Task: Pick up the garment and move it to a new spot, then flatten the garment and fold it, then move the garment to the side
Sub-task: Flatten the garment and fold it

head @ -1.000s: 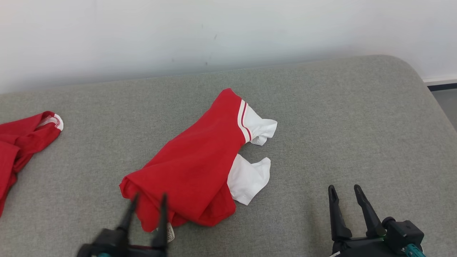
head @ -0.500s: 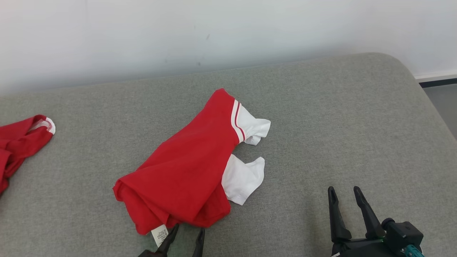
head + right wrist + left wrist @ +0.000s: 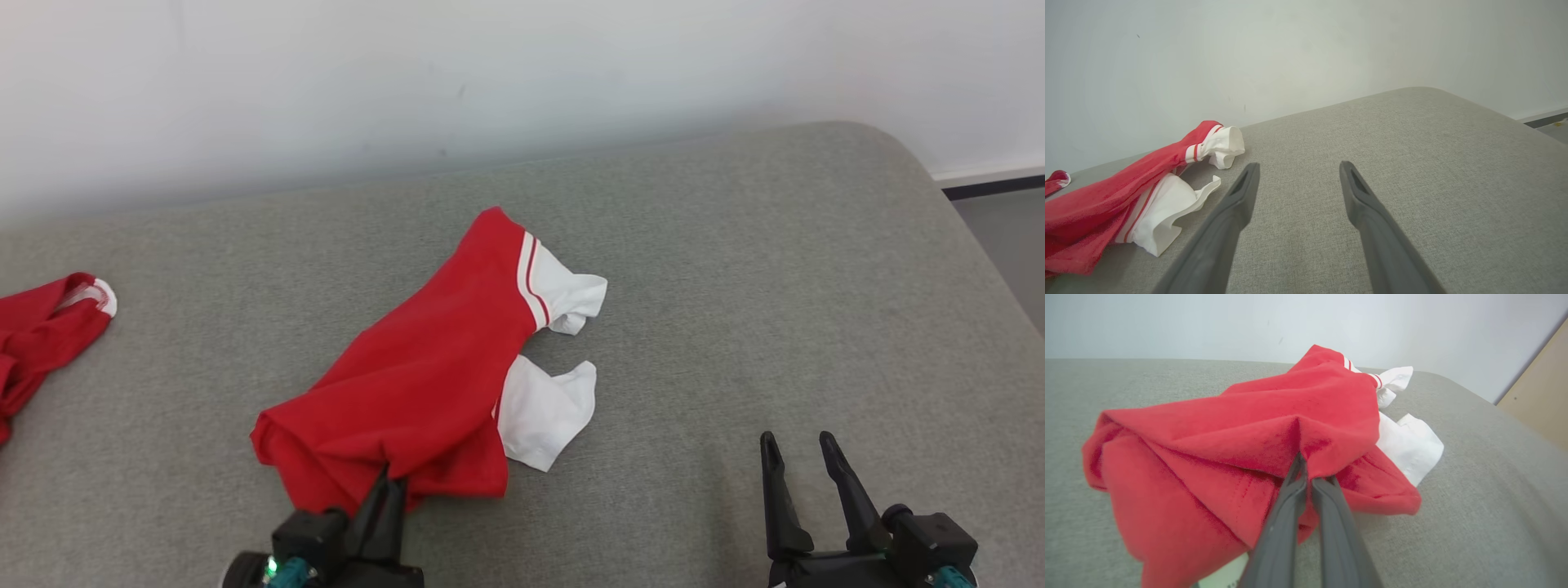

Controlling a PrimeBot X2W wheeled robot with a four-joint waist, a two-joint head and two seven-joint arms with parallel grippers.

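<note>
The left gripper (image 3: pixel 1306 467) pinches the red garment (image 3: pixel 1208 428), its white label (image 3: pixel 1224 575) unreadable; the right gripper (image 3: pixel 1299 165) stands open.

Crumpled red cloth (image 3: pixel 41 335) with a white-trimmed opening at nine o'clock, lying on grey fabric surface (image 3: pixel 775 286). White wall (image 3: pixel 490 73) behind at twelve o'clock. Dark skirting strip (image 3: pixel 992 186) and grey floor (image 3: pixel 1008 245) at two o'clock, past the rounded corner.

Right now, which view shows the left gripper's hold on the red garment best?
The left wrist view: the left gripper is close up, fingers together on a fold of the red garment. The head view shows that pinch small, at its bottom edge. The right wrist view shows the red garment from its white end.
</note>
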